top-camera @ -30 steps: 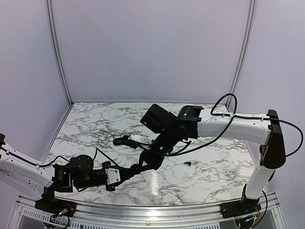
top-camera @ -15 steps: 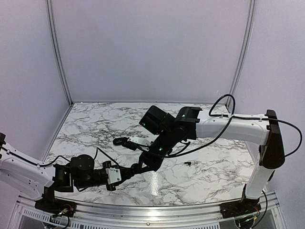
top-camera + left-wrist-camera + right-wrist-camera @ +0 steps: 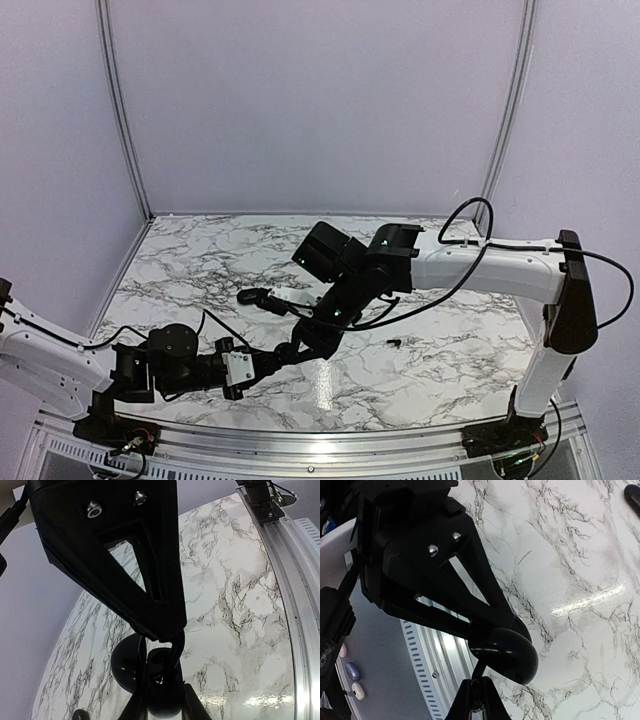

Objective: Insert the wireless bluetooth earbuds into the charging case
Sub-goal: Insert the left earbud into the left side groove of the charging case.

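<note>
Clamped narrow in the left gripper [image 3: 476, 692]: the glossy black charging case, closely flanked at the rounded end by the nearly shut right gripper [image 3: 318, 330], tip to tip above the marble table [image 3: 450, 370]. Long axis lying along the line between the two arms.

charging case [image 3: 507, 652] hung over the middle of the tabletop [image 3: 200, 265], nearer its front edge, between left gripper [image 3: 303, 345] at its left and right gripper [image 3: 318, 330] behind-right | one earbud [image 3: 393, 343] lay on the tabletop, right of the case, apart
</note>
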`<state>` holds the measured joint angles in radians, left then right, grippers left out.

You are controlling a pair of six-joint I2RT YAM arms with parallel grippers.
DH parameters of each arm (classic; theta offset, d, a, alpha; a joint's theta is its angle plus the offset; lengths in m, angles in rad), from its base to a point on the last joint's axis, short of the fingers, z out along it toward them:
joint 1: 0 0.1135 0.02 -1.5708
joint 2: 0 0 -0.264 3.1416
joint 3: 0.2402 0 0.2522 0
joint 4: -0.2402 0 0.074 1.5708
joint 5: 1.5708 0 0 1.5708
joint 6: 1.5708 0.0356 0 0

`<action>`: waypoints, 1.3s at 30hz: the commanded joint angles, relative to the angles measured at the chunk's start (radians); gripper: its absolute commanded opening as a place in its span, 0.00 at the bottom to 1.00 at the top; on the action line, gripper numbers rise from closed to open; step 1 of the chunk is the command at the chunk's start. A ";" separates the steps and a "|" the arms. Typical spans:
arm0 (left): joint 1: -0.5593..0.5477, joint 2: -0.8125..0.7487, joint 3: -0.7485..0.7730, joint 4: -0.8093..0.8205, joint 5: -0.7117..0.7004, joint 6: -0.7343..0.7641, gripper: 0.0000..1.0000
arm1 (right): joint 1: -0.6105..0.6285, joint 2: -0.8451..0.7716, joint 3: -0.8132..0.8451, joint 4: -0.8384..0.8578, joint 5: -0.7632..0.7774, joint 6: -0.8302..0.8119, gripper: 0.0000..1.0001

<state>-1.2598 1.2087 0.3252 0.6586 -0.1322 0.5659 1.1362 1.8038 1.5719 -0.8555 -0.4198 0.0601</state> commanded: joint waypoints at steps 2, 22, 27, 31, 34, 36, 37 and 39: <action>-0.005 0.012 0.034 0.003 -0.004 0.005 0.00 | 0.009 0.017 0.002 -0.016 -0.002 0.002 0.01; -0.014 0.024 0.047 0.003 0.012 0.014 0.00 | 0.011 0.046 0.034 -0.031 0.051 0.004 0.00; -0.018 0.019 0.051 0.004 0.030 -0.002 0.00 | 0.011 0.052 0.050 -0.024 0.060 0.009 0.01; -0.018 0.010 0.049 0.013 0.046 -0.016 0.00 | 0.011 0.059 0.069 -0.021 0.059 0.010 0.01; -0.018 0.009 0.052 0.016 0.049 -0.020 0.00 | 0.011 0.061 0.089 -0.022 0.064 0.009 0.01; -0.018 0.007 0.054 0.016 0.049 -0.021 0.00 | 0.011 0.063 0.100 -0.023 0.065 0.010 0.02; -0.018 0.006 0.055 0.016 0.050 -0.021 0.00 | 0.011 0.063 0.104 -0.023 0.067 0.010 0.02; -0.018 0.006 0.057 0.018 0.057 -0.021 0.00 | 0.011 0.066 0.111 -0.025 0.072 0.009 0.02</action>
<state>-1.2690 1.2297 0.3416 0.6399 -0.1249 0.5598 1.1419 1.8515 1.6257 -0.9119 -0.3866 0.0605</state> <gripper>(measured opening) 0.223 0.074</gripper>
